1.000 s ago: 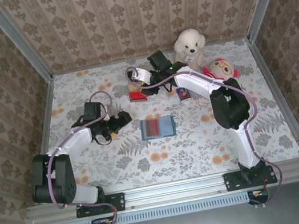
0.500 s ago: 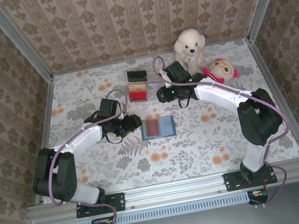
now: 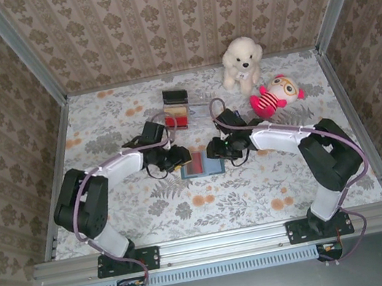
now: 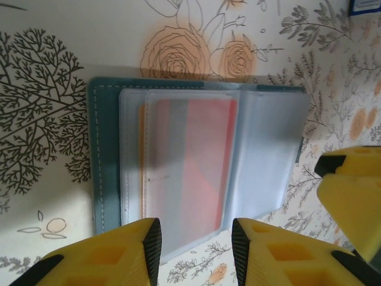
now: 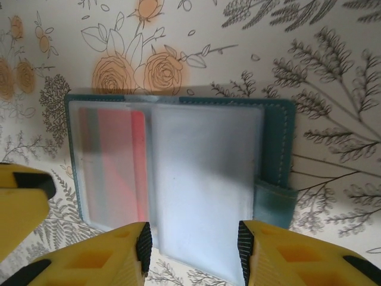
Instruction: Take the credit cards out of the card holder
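The left gripper (image 4: 195, 238) is hovering over the card holder (image 4: 107, 155) with its jaws standing partly open, a clear gap between the 2 yellow plastic fingers (image 4: 119, 253). The holder's near edge is lying in that gap, but whether the fingers are touching it cannot be told. The right gripper (image 5: 195, 241) is facing it from the other side, likewise partly open over the same near edge, and nothing is clamped between its ribbed black pads.

The holder is lying open and flat in the middle of the table (image 3: 257, 183), between both grippers. Its cover is showing as teal with pale stitching and a small tab on 1 side; inside, cloudy translucent plastic sleeves are overlapping. The credit cards (image 4: 205, 155) are sitting inside 1 sleeve, a red rectangle with a greyish band beside it, blurred by the plastic. The tablecloth is showing printed orange roses and grey ferns.
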`<act>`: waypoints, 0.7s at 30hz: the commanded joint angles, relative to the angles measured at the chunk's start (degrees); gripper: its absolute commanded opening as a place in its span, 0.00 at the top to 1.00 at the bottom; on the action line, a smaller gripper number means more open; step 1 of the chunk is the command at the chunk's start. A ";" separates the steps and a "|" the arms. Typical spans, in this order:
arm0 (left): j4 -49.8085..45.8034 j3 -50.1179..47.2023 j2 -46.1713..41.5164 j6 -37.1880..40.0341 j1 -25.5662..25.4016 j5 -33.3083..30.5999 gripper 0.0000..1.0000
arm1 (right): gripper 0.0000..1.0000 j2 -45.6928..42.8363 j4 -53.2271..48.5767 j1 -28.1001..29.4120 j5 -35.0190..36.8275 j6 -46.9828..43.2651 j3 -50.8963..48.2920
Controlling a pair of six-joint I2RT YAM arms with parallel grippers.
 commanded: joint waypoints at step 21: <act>-7.99 4.61 4.86 1.89 -1.62 -3.37 0.59 | 0.57 7.84 -3.86 0.27 -0.21 0.78 2.16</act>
